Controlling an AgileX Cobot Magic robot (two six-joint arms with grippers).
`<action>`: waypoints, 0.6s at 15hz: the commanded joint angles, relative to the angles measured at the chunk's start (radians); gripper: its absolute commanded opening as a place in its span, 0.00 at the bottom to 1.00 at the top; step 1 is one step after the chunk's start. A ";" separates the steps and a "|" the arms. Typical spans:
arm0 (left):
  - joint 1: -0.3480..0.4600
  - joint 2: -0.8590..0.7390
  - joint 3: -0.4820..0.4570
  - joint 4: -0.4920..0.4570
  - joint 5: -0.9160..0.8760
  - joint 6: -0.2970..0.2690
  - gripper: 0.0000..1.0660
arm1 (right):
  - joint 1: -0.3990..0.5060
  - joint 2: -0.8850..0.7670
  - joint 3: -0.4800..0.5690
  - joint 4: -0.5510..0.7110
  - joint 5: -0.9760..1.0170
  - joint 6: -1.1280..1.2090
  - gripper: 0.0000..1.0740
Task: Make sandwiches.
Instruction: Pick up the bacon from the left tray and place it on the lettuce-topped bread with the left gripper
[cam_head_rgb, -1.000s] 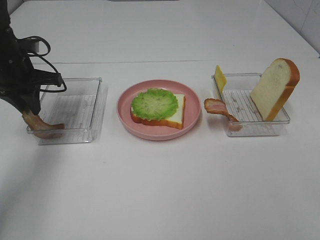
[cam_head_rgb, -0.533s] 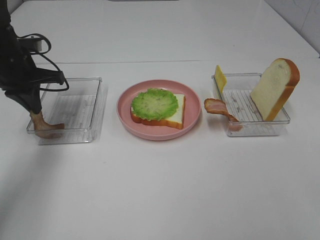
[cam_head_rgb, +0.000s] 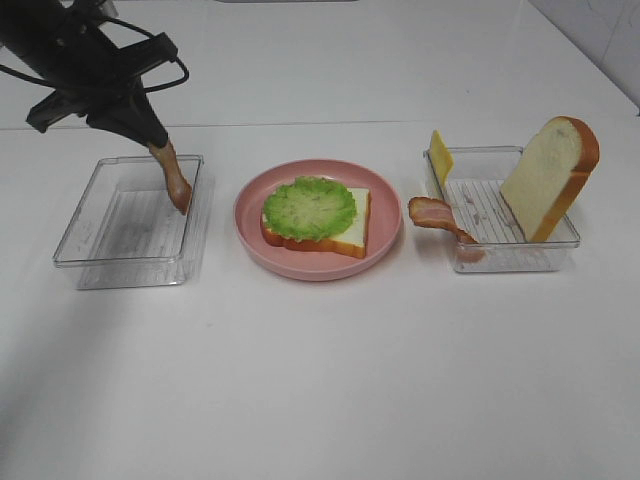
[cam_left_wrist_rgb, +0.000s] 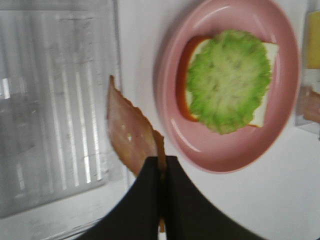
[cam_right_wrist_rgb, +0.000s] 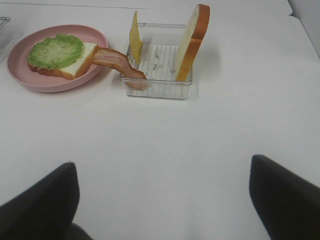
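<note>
The white table (cam_head_rgb: 320, 380) has a wide bare stretch along its front edge and another along its back edge. Everything stands in one row across the middle, with narrow gaps of bare top between the pieces.

The left tray (cam_head_rgb: 120, 272) sits towards the left edge and the right tray (cam_head_rgb: 515, 260) towards the right edge (both are clear plastic with ribbed floors). The pink plate (cam_head_rgb: 246, 215) lies between them, apart from both.

The left claw (cam_head_rgb: 152, 140) hangs over the left tray's back right corner. In the wrist view its jaws (cam_left_wrist_rgb: 161, 162) are pressed together on the top end of the held bacon (cam_head_rgb: 176, 182). The right claw (cam_right_wrist_rgb: 161, 162) hovers over the bare front of the table on the right side, jaws spread wide with nothing between them.

The leaning bread (cam_head_rgb: 545, 180) stands on edge in the right tray, tilted against its right wall. The flat bread (cam_head_rgb: 352, 232) lies on the plate with the lettuce (cam_head_rgb: 310, 207) on top of it.

The held bacon dangles along the left tray's right wall, on the side facing the plate (whether its tip touches the tray cannot be told). The draped bacon (cam_head_rgb: 435, 215) hangs over the right tray's left wall, one end inside and the other reaching towards the plate. The cheese (cam_head_rgb: 439, 155) stands upright at that tray's back left corner.
</note>
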 joint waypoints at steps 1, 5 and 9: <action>-0.004 -0.001 -0.002 -0.208 -0.040 0.131 0.00 | -0.003 -0.012 0.003 0.003 -0.007 -0.007 0.81; -0.047 0.001 -0.002 -0.447 -0.094 0.287 0.00 | -0.003 -0.012 0.003 0.003 -0.007 -0.007 0.81; -0.172 0.006 -0.002 -0.481 -0.243 0.345 0.00 | -0.003 -0.012 0.003 0.003 -0.007 -0.007 0.81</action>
